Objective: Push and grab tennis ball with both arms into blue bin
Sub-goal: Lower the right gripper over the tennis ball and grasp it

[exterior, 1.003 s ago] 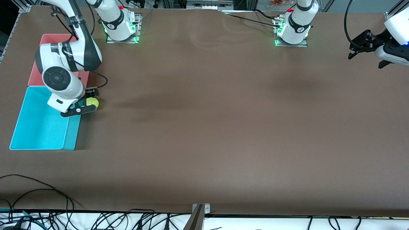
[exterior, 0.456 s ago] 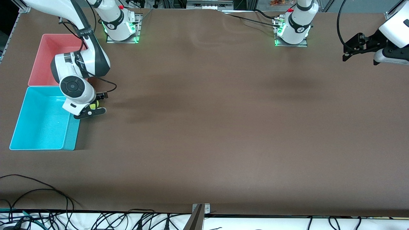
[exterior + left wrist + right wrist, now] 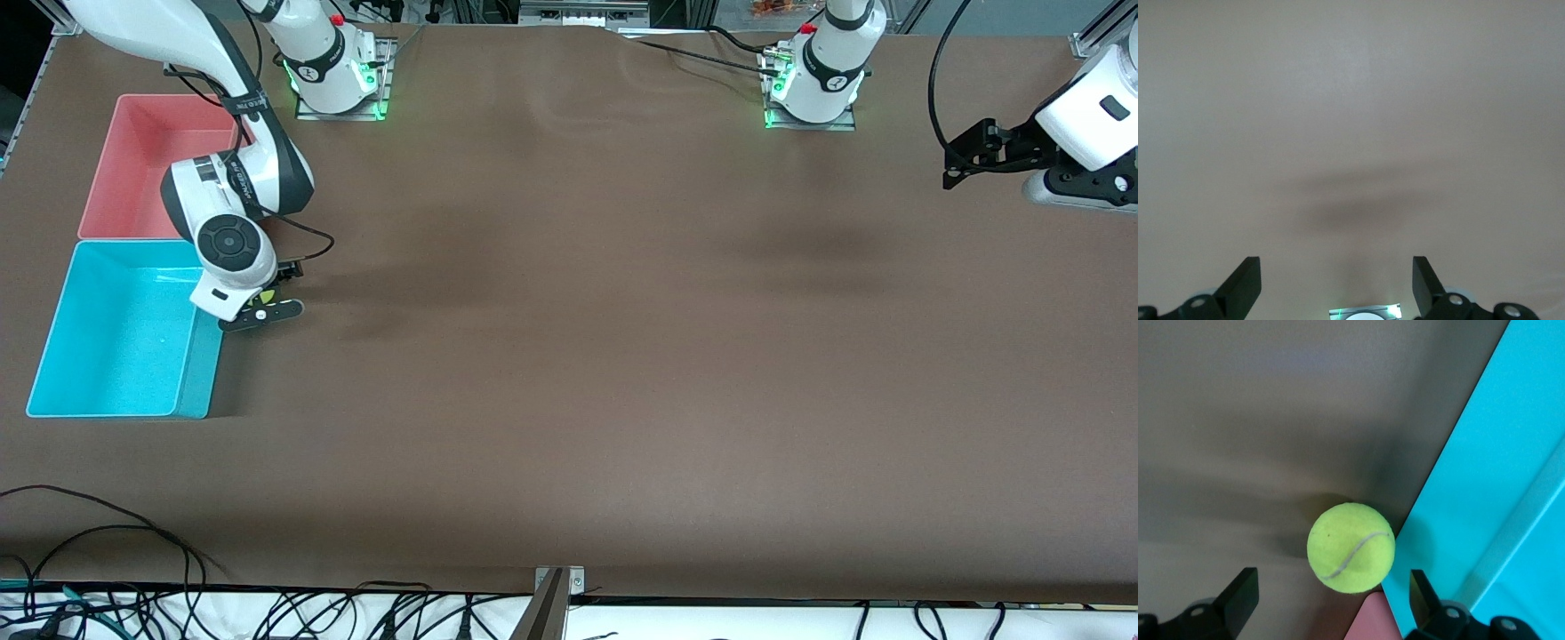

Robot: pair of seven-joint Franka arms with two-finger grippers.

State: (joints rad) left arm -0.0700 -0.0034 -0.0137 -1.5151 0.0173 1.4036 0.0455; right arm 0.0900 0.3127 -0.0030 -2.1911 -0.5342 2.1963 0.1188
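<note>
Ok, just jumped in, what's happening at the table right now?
The right gripper is down over the tennis ball, fingers open on either side, not closed on it. The ball sits on the table against the outer wall of the blue bin, not in it. The left gripper waits, open, above the left arm's end of the table.

A pink bin [image 3: 133, 169] is set on the brown table [image 3: 578, 373] at the right arm's end, and a corner of it [image 3: 1368, 623] is seen in the right wrist view. Black cables [image 3: 107, 569] are draped along the table edge nearest the front camera, where a small metal bracket [image 3: 560, 580] is fixed at the middle.
</note>
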